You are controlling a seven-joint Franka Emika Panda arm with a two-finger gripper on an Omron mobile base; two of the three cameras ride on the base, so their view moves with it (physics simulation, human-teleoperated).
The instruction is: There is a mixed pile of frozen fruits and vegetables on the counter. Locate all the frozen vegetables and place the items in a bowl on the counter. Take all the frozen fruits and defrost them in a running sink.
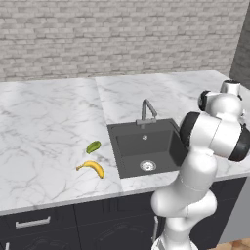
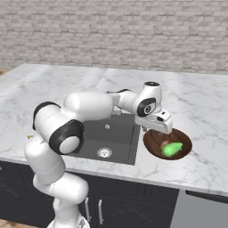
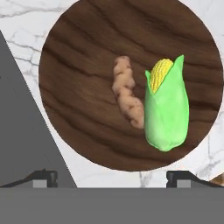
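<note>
Arm (image 2: pixel 84 109) is glossy white with rounded bulbous links, black bands at the joints, a boxy white hand, two small dark fingers (image 3: pixel 43 177).

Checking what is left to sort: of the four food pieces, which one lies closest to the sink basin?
The olive-green oval, lying on the counter left of the sink. The banana lies farther out; the corn and brown lump are in the bowl.

Even, bright rendered light with no glare. Soft shadows lie under the banana (image 1: pixel 92 168) and inside the sink (image 1: pixel 144 146). All views are sharp, undistorted.
</note>
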